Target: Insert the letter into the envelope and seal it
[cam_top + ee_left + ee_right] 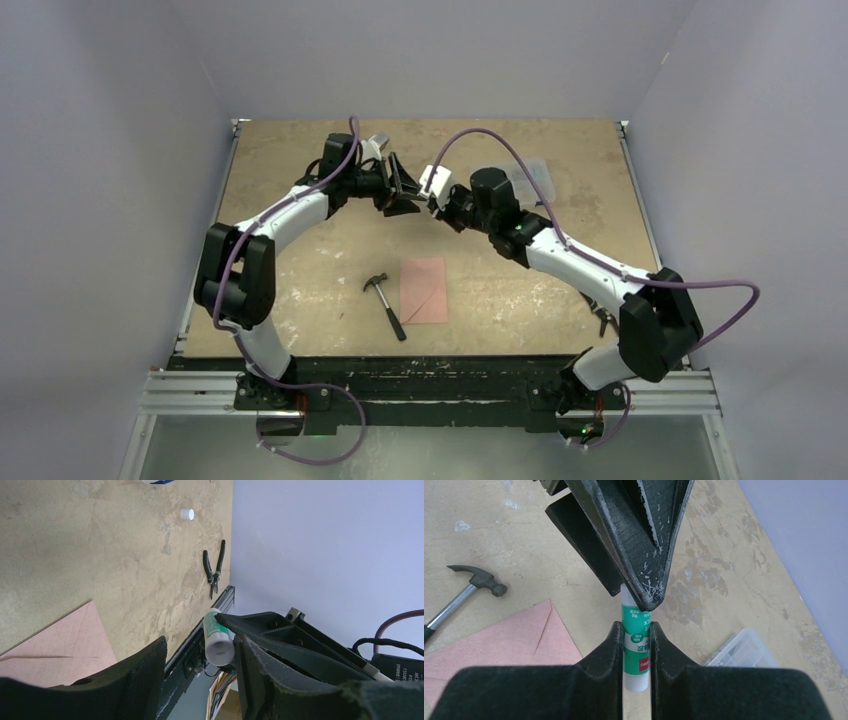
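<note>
The envelope (423,290) lies flat at the table's front middle, salmon pink with a diagonal flap line. It also shows in the right wrist view (519,645) and the left wrist view (60,640). No separate letter sheet shows. Both grippers meet in the air over the back middle of the table. My right gripper (634,627) is shut on a green and white glue stick (636,650). My left gripper (200,645) is open around the stick's other end (219,642), which rests against one finger (270,670). In the top view the left gripper (398,185) and right gripper (420,203) nearly touch.
A hammer (385,305) lies just left of the envelope. A clear plastic box (530,180) sits at the back right. Black pliers (214,575) lie near the right edge. A small white cap (186,514) lies on the table.
</note>
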You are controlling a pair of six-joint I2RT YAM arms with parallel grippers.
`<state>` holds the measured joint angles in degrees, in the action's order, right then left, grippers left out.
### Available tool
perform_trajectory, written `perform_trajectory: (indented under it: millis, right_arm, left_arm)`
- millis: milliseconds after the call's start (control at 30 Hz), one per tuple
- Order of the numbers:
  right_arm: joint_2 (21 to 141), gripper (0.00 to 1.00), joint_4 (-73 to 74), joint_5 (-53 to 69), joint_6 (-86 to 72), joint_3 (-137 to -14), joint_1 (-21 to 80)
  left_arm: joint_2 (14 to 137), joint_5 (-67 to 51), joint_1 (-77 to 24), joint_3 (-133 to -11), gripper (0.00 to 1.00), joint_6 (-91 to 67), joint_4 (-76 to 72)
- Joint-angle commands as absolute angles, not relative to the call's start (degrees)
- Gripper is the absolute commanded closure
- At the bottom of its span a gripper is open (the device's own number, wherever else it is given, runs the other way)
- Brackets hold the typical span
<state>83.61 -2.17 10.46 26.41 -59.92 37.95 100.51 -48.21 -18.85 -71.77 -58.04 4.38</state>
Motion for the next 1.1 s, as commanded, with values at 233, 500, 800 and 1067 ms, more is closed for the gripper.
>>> perform_trajectory:
  millis: [233,500,800,1067]
  right_arm:
    - [86.37,1.0,-6.21,13.69,25.63,-65.59,38.51]
    - [87.19,1.0,-7.61,12.74,23.73,-65.74,38.45]
    - [84.39,0.4,-4.31,11.07,10.75,-65.04,37.7]
    - [73.25,0.08,-7.25,12.11,-10.99,-61.5,28.78]
  left_arm:
    - [101.26,-50.99,-18.53,-71.1,0.66,-60.26,2.88]
    - [100.55,-51.37,-18.54,-70.58,0.91,-57.96,5.8]
    - [100.29,-50.93,-17.52,-71.68,1.0,-62.72,-6.83]
    - [101.38,-51.39,-17.14,-74.08,1.0,-65.02,-16.19]
